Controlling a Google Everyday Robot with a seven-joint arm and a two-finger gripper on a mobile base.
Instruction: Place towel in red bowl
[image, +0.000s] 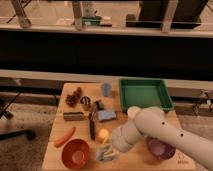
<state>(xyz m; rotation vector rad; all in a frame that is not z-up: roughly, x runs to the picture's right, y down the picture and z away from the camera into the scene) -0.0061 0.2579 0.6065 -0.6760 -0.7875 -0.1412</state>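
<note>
The red bowl stands at the front left of the wooden table. The towel is a pale, crumpled bundle just right of the bowl, near the table's front edge. My white arm reaches in from the lower right. Its gripper is holding the towel in the air, about a hand's width right of the bowl's rim. The arm's end hides part of the towel.
A purple bowl sits under the arm at the front right. A green tray is at the back right. An orange ball, a carrot, a black utensil, a blue-grey sponge, a brown bar and a blue cup lie around the middle and left.
</note>
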